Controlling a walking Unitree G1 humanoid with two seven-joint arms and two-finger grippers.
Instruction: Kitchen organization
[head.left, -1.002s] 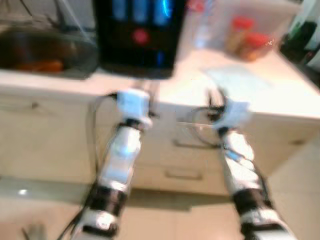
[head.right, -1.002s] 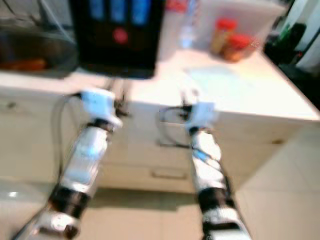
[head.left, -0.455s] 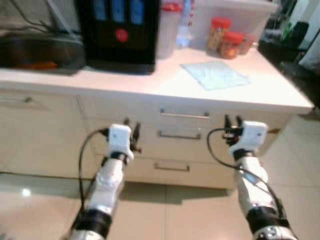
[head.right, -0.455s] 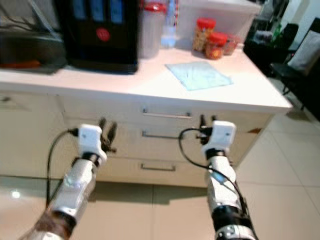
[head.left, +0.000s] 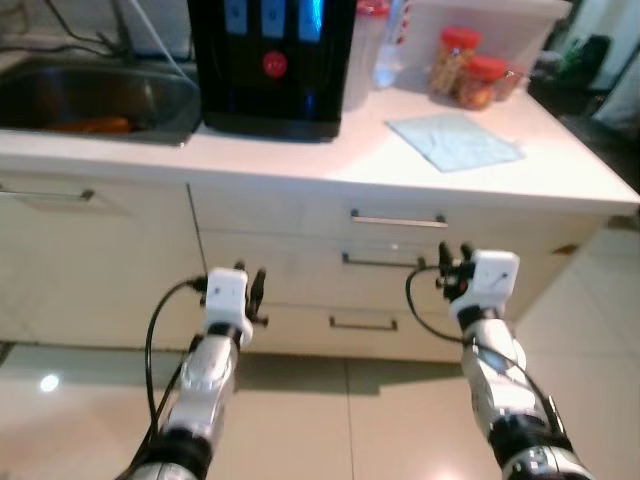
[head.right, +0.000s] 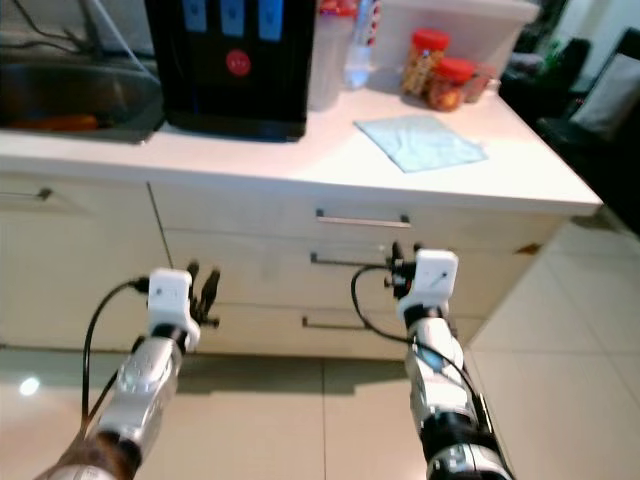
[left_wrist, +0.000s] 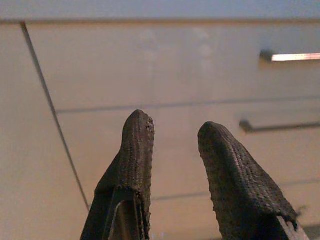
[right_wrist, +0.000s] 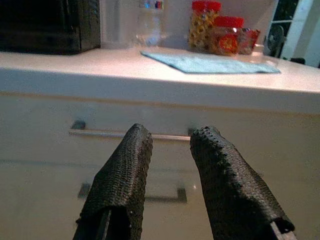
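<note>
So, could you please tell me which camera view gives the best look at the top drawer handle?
The right wrist view: the top drawer handle runs straight across, close, just beyond the right gripper. Both eye views show it from above as a thin bar under the counter edge; the left wrist view catches one end of it.

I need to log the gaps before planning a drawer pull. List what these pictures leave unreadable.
- Drawer contents: all three drawers are shut, fronts hide the inside.
- Sink: cut off by the left eye view's edge; the orange thing in it is too blurred to identify.
- Red-lidded jars: labels too small to read.
- Black appliance: its top is cut off by the frame.
</note>
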